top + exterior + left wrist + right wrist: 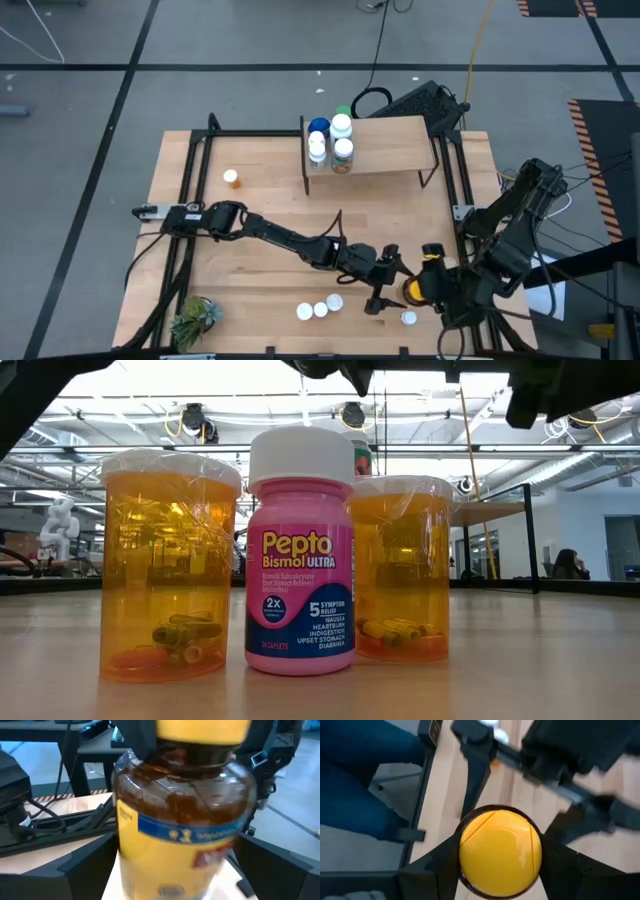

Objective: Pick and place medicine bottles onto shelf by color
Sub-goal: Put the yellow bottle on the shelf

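Amber jar upright, yellow lid upward

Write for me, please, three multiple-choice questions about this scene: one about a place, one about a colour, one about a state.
1. Where is the amber jar?
A) on the shelf
B) beside the plant
C) between the left gripper and the right gripper

2. What colour is the jar's lid?
A) blue
B) yellow
C) green

3. How is the pink bottle?
A) upright, capped
B) lying on its side
C) upright, cap off

Answers: 1 C, the right gripper clamps its lid and the left wrist view shows it close ahead. 2 B, the right wrist view looks down on a yellow lid. 3 A, the low view shows it standing with its white cap on.
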